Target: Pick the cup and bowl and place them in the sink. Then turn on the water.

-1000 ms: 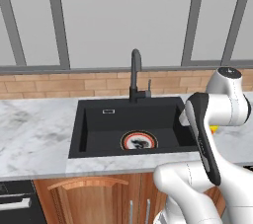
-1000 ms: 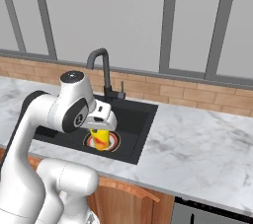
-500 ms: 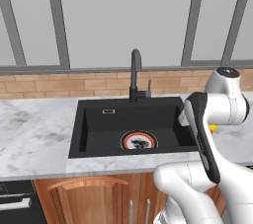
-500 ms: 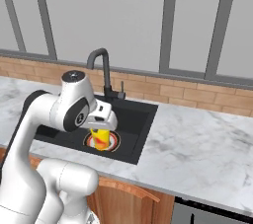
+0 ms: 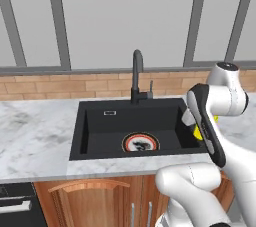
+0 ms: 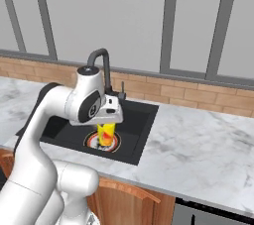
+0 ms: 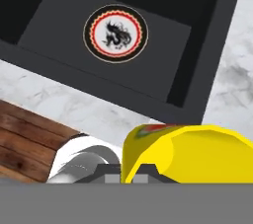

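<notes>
A grey-veined white marble counter [image 6: 198, 144] under tall grey-framed panels carries the matte black rectangular sink [image 5: 100, 128], a round bowl in it ringed red and white [image 5: 140, 142] and a slim black gooseneck faucet [image 5: 137, 73] rising at its back rim. The arm has shifted slightly since the earlier frames; the gripper [image 6: 107, 118] still hangs above the sink's right rim, clamped on the small smooth yellow cylindrical cup with a red-orange mark [image 6: 106, 133]; the cup is upright and clear of the basin floor.
</notes>
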